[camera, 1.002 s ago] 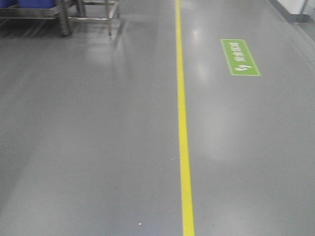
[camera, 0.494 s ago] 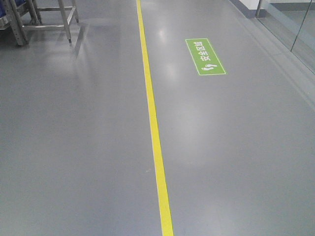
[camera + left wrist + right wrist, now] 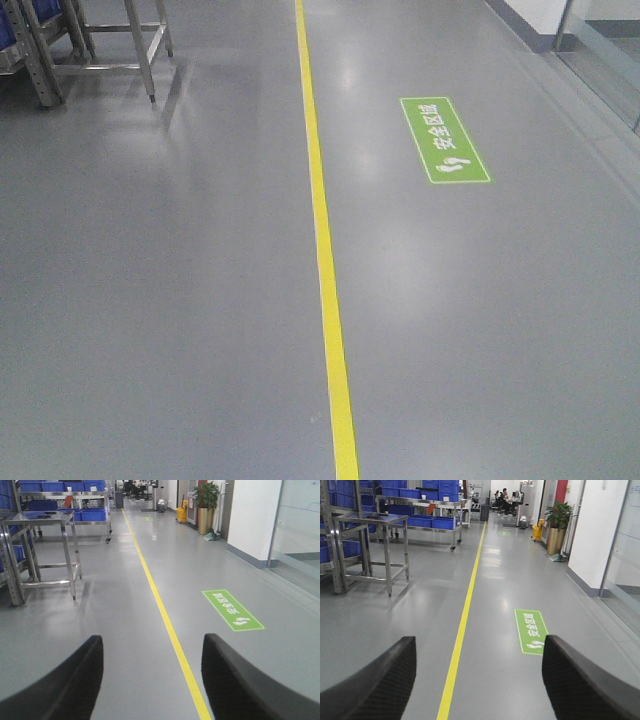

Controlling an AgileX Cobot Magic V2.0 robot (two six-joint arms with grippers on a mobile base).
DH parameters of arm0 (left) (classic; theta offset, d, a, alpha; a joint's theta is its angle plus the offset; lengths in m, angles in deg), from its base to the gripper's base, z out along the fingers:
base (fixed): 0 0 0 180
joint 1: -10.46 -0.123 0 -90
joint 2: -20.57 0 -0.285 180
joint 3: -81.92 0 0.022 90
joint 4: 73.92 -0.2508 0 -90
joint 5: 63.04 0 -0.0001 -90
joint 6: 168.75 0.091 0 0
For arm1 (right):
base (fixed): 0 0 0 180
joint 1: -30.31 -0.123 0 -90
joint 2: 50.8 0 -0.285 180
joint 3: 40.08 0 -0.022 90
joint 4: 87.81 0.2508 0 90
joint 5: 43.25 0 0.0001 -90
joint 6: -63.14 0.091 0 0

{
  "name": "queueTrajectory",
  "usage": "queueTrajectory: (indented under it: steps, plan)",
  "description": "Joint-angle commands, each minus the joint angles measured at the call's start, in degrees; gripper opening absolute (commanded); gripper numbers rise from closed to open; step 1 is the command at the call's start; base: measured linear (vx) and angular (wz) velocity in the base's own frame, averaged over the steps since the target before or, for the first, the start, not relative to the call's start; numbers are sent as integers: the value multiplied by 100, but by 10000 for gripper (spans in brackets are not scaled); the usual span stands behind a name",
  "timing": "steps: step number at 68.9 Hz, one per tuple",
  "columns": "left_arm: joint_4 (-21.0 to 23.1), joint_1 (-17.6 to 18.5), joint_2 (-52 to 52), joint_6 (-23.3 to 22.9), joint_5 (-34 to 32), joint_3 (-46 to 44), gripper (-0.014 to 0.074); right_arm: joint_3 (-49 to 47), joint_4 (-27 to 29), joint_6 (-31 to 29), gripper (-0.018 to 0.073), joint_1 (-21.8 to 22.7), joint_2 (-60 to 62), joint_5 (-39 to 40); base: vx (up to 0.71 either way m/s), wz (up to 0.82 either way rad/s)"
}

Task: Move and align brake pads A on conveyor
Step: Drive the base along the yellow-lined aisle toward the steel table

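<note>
The brake pads and the conveyor are out of view in every frame. My left gripper (image 3: pixel 152 642) is open and empty, its two black fingers (image 3: pixel 75 680) wide apart over the grey floor. My right gripper (image 3: pixel 479 645) is open and empty too, its black fingers (image 3: pixel 575 680) spread wide over the floor. Neither gripper shows in the front view, which holds mostly floor.
A yellow floor line (image 3: pixel 325 250) runs ahead down the aisle, with a green floor sign (image 3: pixel 444 140) to its right. Steel tables (image 3: pixel 45 550) and racks of blue bins (image 3: pixel 432 510) stand on the left. A white wall (image 3: pixel 595 535), a glass partition and potted plants (image 3: pixel 205 505) line the right.
The front view has swung: the yellow line and green sign slid left, then a little right and down. The steel table legs at top left came more into view.
</note>
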Motion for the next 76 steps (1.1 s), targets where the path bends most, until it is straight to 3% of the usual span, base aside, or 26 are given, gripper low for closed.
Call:
queueTrajectory:
  steps: [1,76]
  plan:
    - [28,30,-65,-9,-425,-160,412,-159,-19,-44,515,10,-106,445,60,13]
    - [28,30,-65,-9,-425,-160,412,-159,-19,-44,515,10,-106,445,69,0]
